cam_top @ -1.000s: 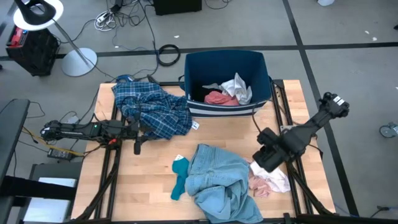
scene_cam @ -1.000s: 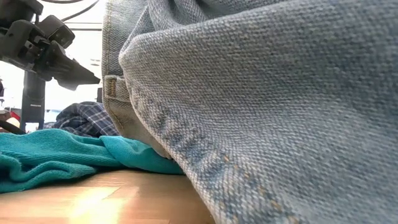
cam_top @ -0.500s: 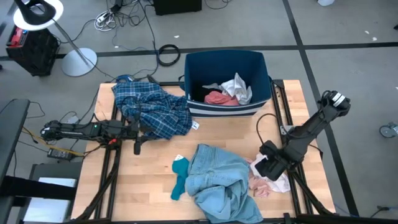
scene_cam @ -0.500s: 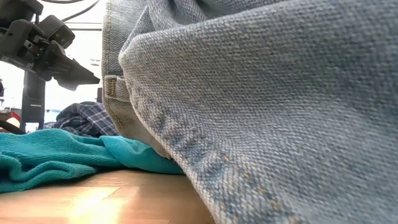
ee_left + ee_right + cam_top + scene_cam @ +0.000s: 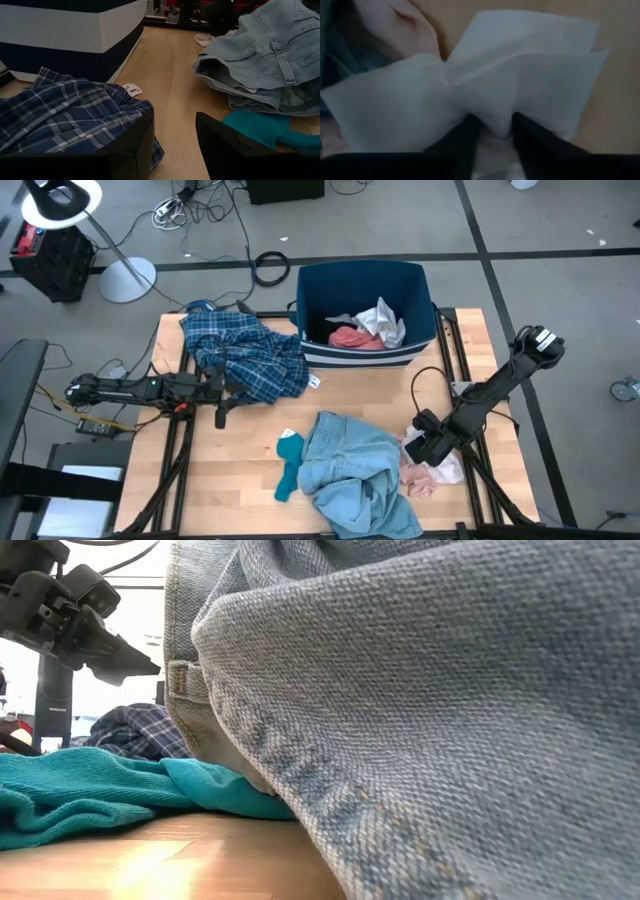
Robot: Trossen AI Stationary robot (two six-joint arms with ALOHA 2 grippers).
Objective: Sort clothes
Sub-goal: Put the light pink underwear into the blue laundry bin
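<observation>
Where right hand (image 5: pixel 492 131) pinches, white cloth (image 5: pixel 485 85) bunches (between fingers).

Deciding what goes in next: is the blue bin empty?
Not empty: the blue bin holds a pink garment and a white garment.

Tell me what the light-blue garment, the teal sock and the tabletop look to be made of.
Light-blue garment: looks like denim, a coarse woven cotton with visible twill grain, stitched seams and a belt loop; matte, faded.
Teal sock: seems a soft knit, fine ribbed texture, matte.
Tabletop: appears to be pale wood planks with a smooth, lightly sealed finish, going by the strip joints and soft sheen.
</observation>
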